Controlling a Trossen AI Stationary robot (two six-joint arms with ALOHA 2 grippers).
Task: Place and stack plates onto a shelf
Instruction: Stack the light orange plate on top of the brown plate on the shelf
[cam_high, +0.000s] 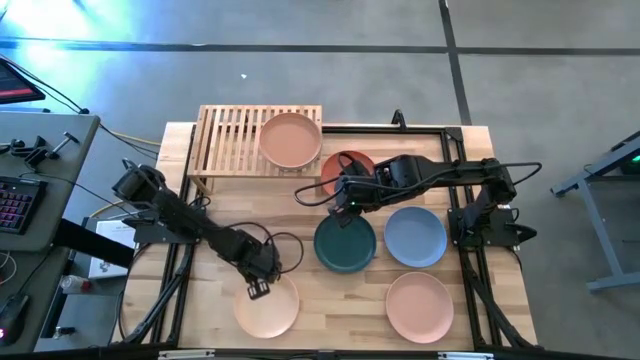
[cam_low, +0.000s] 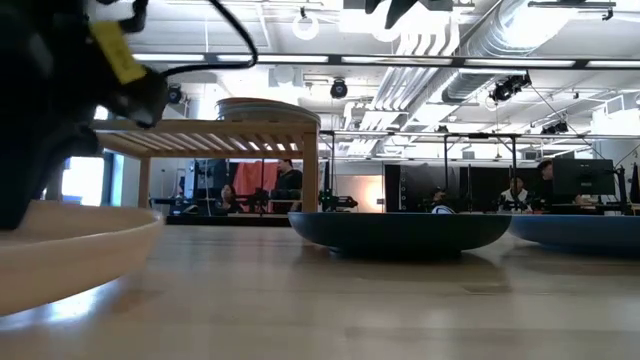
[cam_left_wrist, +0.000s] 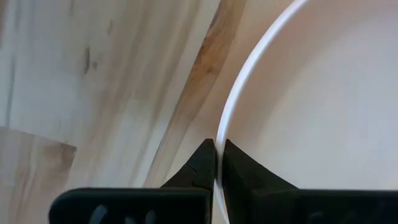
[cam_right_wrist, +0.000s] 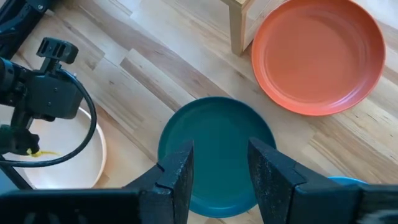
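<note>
My left gripper (cam_high: 258, 288) is shut on the far rim of a beige plate (cam_high: 267, 307) near the table's front edge. The plate also shows in the left wrist view (cam_left_wrist: 323, 106) and the low view (cam_low: 60, 250). My right gripper (cam_right_wrist: 217, 168) is open and empty above the far part of a dark teal plate (cam_high: 345, 243), which lies flat on the table. The shelf (cam_high: 230, 140) stands at the far left and carries a peach plate (cam_high: 290, 140) on its slatted top. A terracotta red plate (cam_high: 350, 168) lies just right of the shelf. My left gripper pinches the beige plate's rim (cam_left_wrist: 229, 121) at its far edge, with one finger inside the plate and one outside. The fingers come from above, slanting in from the far left, and lie across the rim. The plate sits about level; I cannot tell whether it is off the table.
A light blue plate (cam_high: 415, 237) lies right of the teal one, and a pink plate (cam_high: 420, 307) lies near the front right. A black frame (cam_high: 455, 130) runs along the table's far and right sides. Bare planks lie between the shelf and the beige plate.
</note>
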